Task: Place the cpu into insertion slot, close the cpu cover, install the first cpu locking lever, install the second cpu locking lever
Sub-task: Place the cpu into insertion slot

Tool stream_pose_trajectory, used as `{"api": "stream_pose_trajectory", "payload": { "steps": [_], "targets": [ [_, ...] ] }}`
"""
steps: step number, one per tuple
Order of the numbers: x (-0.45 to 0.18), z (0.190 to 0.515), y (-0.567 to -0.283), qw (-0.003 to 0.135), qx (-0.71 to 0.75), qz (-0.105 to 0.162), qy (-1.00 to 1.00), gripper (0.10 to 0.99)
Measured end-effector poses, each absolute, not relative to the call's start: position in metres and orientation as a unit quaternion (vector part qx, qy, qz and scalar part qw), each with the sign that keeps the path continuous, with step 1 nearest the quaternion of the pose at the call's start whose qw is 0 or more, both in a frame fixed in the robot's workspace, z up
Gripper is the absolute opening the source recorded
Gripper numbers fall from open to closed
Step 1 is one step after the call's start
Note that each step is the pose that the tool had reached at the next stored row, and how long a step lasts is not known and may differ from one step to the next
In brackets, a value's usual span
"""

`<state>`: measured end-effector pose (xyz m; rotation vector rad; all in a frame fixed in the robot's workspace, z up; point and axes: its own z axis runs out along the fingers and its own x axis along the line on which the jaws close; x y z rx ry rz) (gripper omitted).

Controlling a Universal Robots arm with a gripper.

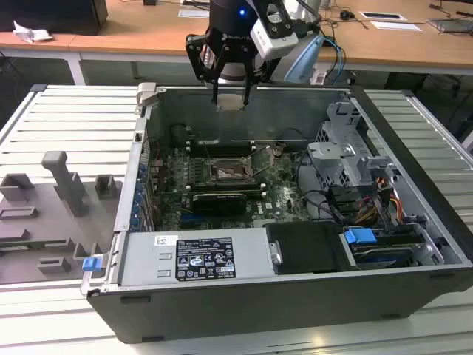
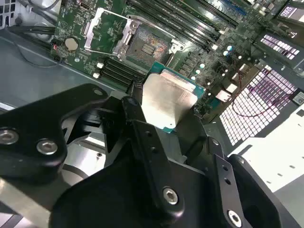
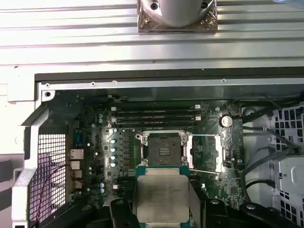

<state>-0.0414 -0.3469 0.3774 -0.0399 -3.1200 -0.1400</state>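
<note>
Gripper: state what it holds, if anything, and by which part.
The gripper holds the cpu, pinched by two opposite side edges, with its metal top exposed.

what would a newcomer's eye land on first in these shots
First, the end effector gripping the pale square cpu by its edges, above the open computer case. Below it, amid the green motherboard, the dark insertion slot lies bare, with the cpu cover swung open beside it.
</note>
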Motion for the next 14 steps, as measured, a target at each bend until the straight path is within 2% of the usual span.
{"api": "stream_pose_trajectory", "payload": {
  "steps": [14],
  "targets": [
    [-0.0415, 0.3766, -0.3469, 0.008, -0.033, -0.045, -0.998, 0.529]
  ]
}}
